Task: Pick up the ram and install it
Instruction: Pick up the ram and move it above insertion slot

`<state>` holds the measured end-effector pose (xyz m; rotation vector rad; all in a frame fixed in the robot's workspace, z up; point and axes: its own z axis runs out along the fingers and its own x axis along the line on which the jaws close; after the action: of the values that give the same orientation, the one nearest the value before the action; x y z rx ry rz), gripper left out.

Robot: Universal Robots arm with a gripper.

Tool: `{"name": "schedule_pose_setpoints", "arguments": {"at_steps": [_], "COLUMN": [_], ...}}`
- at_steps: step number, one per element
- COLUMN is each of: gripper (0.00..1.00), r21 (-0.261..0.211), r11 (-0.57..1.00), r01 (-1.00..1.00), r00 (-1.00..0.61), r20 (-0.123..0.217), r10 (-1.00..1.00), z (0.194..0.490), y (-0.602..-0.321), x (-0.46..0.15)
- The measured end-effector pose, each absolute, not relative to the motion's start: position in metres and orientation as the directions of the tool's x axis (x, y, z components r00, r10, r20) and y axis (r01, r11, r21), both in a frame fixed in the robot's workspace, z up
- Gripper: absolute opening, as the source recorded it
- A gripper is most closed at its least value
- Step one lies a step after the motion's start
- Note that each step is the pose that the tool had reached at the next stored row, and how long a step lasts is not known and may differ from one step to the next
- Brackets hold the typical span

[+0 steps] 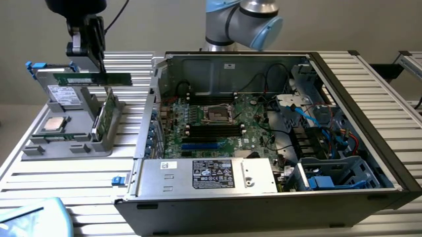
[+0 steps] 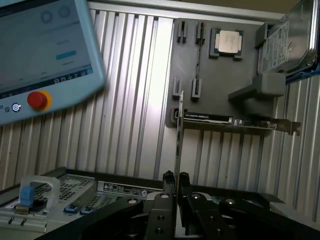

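The ram (image 1: 92, 79) is a long green circuit-board stick, held level in the air above the grey parts holder (image 1: 39, 148) at the exterior view's left. My gripper (image 1: 98, 65) comes down from above and is shut on the stick's top edge. In the wrist view the ram (image 2: 178, 132) is edge-on, a thin dark strip rising from between my gripper's (image 2: 176, 178) closed fingers. The open computer case (image 1: 369, 84) lies to the exterior view's right, with the motherboard (image 1: 224, 123) and its long black memory slots (image 1: 212, 130) facing up.
The grey holder (image 2: 220, 80) also carries a silver processor chip (image 1: 53, 123), a hard drive (image 1: 66, 95) and an upright expansion card (image 1: 105, 113). A power supply (image 1: 211, 175) fills the case's near side. A teach pendant (image 2: 45, 50) lies on the ribbed table (image 1: 72, 177).
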<state>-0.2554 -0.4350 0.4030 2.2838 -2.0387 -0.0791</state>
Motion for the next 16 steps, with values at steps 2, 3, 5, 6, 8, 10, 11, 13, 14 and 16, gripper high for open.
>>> {"name": "schedule_pose_setpoints", "arguments": {"at_steps": [2, 3, 5, 6, 8, 10, 11, 13, 14, 16], "gripper": [0.14, 0.14, 0.14, 0.14, 0.14, 0.14, 0.14, 0.14, 0.14, 0.14], "r21": [0.097, 0.099, 0.102, 0.103, 0.104, 0.104, 0.104, 0.104, 0.104, 0.103], "r11": [-0.112, -0.112, -0.112, -0.113, -0.114, -0.115, -0.115, -0.117, -0.119, -0.121], "r01": [-0.989, -0.989, -0.988, -0.988, -0.988, -0.988, -0.988, -0.988, -0.988, -0.987], "r00": [0.114, 0.114, 0.114, 0.114, 0.115, 0.117, 0.117, 0.119, 0.12, 0.122], "r20": [0.014, 0.014, 0.013, 0.013, 0.013, 0.011, 0.011, 0.009, 0.007, 0.0], "r10": [-0.993, -0.993, -0.993, -0.993, -0.993, -0.993, -0.993, -0.993, -0.993, -0.993], "z": [0.405, 0.405, 0.407, 0.408, 0.411, 0.414, 0.415, 0.418, 0.419, 0.421], "y": [-0.435, -0.435, -0.435, -0.435, -0.435, -0.435, -0.435, -0.435, -0.435, -0.435], "x": [-0.248, -0.244, -0.236, -0.232, -0.223, -0.215, -0.211, -0.202, -0.198, -0.19]}}
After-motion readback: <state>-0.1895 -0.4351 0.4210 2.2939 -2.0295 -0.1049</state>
